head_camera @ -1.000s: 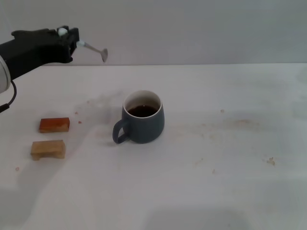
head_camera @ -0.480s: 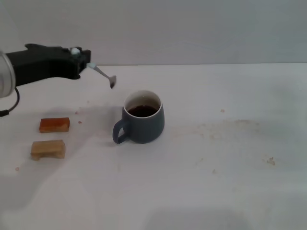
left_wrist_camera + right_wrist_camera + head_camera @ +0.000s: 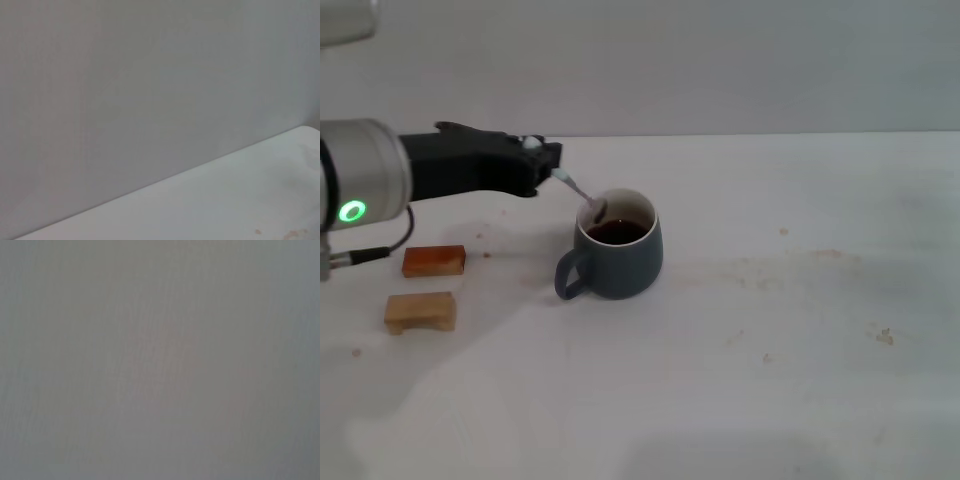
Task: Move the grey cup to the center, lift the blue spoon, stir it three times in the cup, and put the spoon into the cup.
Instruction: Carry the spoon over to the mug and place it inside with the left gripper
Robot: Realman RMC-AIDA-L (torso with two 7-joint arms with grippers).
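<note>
since the worktop (image 3: 800,380) carries everything here, start there: a wide white surface, lightly stained, with the grey cup (image 3: 618,258) standing upright near its middle. the cup is the biggest thing in view, a rounded ceramic mug with a white inner wall, a loop handle turned toward the robot's left, and dark liquid inside. it looks heavy enough to stay put under a light stir, but it is hard and glazed, so probably brittle and slick; the handle or the body would be the places to hold it.

reaching in from the left, the left end effector (image 3: 542,162) is clamped on the handle end of the blue spoon (image 3: 579,193), just beside the cup's rim. the right end effector is not in view. two small wooden blocks (image 3: 433,260) lie well apart from the cup, on the left.

the spoon is slim, light and likely stiff, sloping down with its metal bowl at the far-left rim, just above or touching the liquid. a thin smooth handle can pivot in a grip, so a firm hold far up it suits stirring.
</note>
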